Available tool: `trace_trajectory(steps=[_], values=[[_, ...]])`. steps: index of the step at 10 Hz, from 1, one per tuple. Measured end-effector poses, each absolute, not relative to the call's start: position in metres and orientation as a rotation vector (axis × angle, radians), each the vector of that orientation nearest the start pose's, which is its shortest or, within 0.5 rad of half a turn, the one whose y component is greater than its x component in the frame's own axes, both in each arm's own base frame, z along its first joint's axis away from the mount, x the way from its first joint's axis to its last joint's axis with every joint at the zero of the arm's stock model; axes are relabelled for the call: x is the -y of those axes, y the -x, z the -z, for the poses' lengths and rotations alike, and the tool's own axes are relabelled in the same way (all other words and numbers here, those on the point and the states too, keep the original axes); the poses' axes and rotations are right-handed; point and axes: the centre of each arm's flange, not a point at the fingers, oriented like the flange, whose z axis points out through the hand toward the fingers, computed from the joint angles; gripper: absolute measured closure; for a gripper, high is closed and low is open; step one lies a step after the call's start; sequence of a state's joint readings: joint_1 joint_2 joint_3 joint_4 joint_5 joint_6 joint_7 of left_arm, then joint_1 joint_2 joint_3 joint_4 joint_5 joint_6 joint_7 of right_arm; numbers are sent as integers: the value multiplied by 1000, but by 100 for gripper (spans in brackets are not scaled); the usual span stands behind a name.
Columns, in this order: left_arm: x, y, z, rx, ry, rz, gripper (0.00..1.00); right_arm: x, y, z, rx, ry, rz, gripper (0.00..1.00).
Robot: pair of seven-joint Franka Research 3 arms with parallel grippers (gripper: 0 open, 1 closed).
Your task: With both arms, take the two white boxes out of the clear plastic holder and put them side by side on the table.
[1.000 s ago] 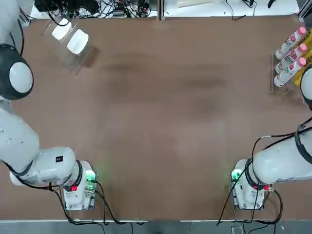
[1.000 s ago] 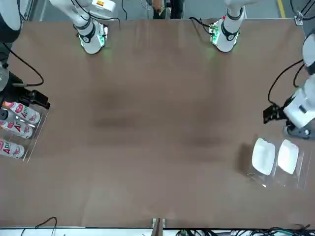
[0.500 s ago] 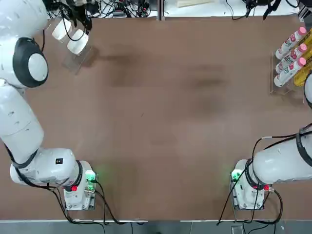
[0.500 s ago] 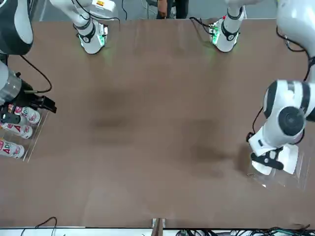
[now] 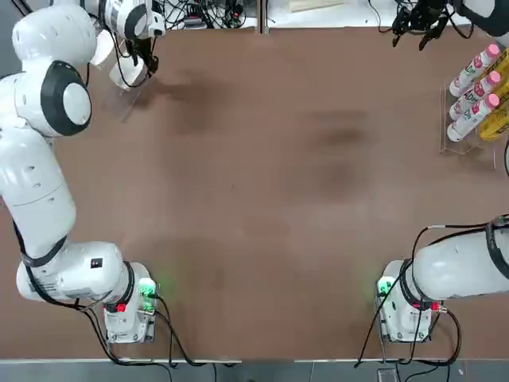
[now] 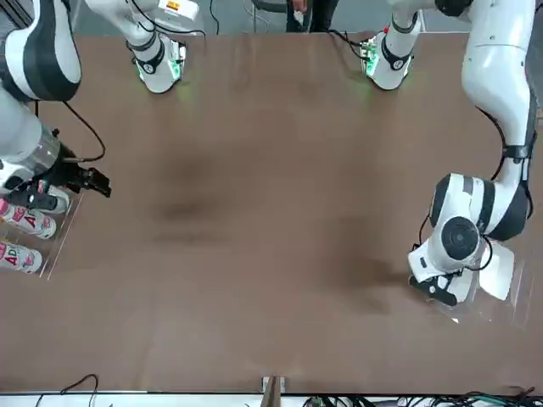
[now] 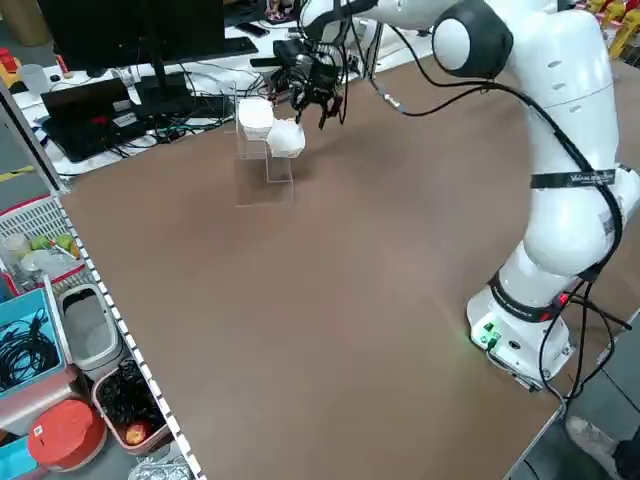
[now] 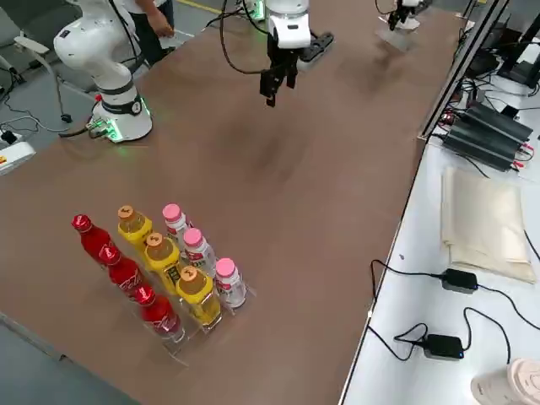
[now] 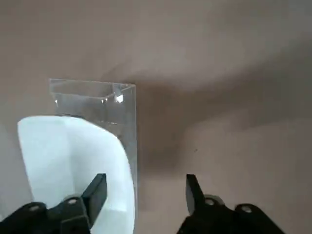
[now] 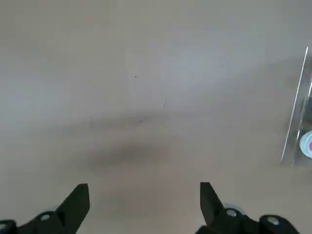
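Reaches with the left arm out to the far left corner of the table (image 5: 262, 199), and hangs the left gripper (image 7: 318, 100) just above the clear plastic holder (image 7: 278, 170) there

Keeps both of the two white boxes (image 7: 287, 138) inside that holder, standing tilted in their slots side by side; neither out on the tabletop yet

Shows the left gripper's fingers (image 9: 97, 190) parted in the wrist camera, one lying in front of the right-hand white box (image 9: 73, 151), the other out past the holder's clear wall (image 9: 124, 112) over bare brown wood. Brackets the right edge of that box and the wall beside it, without visibly pressing on either; nothing clamped, nothing lifted

From overhead, hides part of the right-hand box (image 5: 127, 76) under the wrist and cables, leaving much of it and a white sliver of the left-hand box (image 5: 102, 49). From across the table, covers the same box with the round wrist joint, leaving the other box (image 6: 501, 267) showing beside it

Stretches the right arm toward the far right side, with the right gripper (image 8: 278, 84) held over bare table, pointing down, fingers (image 10: 78, 197) spread wide and empty. Sits near the rack of bottles (image 5: 469, 95) on the right edge but apart from it, well away from the holder
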State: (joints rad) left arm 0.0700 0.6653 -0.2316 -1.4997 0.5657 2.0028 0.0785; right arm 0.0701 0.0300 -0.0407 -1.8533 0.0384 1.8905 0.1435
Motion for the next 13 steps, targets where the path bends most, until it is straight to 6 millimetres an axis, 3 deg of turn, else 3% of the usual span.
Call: trace_trajectory(steps=[2, 5, 6, 8, 11, 13], values=[[44, -697, -269, -653, 2692, -188, 36, -26, -571, -500, -179, 3100, 8, 0], [25, -694, -261, -647, 2664, -215, 60, -36, -570, -501, -152, 3101, 11, 0], [21, -694, -261, -652, 2653, -216, 78, -36, -570, -501, -151, 3101, 11, 0], [12, -695, -266, -651, 2657, -215, 93, -36, -570, -501, -152, 3101, 12, 0], [35, -697, -293, -536, 2728, -143, 98, -36, -570, -502, -151, 3100, 14, 0], [87, -695, -306, -425, 2806, -105, 98, -36, -569, -503, -151, 3100, 17, 0]])
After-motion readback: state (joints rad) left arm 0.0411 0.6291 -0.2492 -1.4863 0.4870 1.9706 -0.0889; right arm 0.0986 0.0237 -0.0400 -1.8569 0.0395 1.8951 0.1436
